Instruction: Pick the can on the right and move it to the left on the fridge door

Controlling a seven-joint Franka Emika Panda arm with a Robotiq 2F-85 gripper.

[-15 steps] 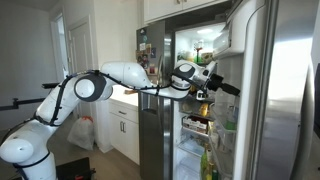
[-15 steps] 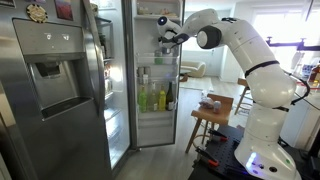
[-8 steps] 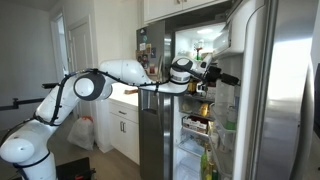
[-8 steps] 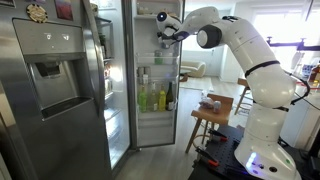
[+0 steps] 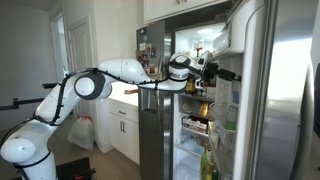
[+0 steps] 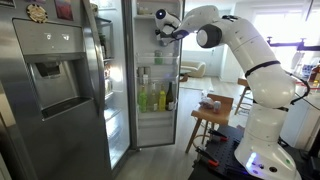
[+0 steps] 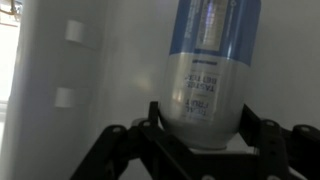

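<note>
The gripper (image 7: 208,126) pinches the can (image 7: 210,60) near its top. A dark finger presses on either side, and the blue-and-white label rises straight up from between the fingers (image 7: 150,125) in the wrist view. Just behind the can, and to the side of the jaws, is the white inner lining of the fridge door (image 7: 60,70), with two small raised tabs on it. In both exterior views the gripper (image 5: 228,74) (image 6: 160,21) stands higher than a second ago. It has climbed a little along the upper part of the fridge door (image 5: 285,100) (image 6: 145,55), with most of the rise in the first half-second, and it has hardly shifted sideways. The green and yellow bottles (image 6: 155,100) in a door bin sit well below the gripper and have not moved. The can itself is small and hard to make out in either exterior view.
</note>
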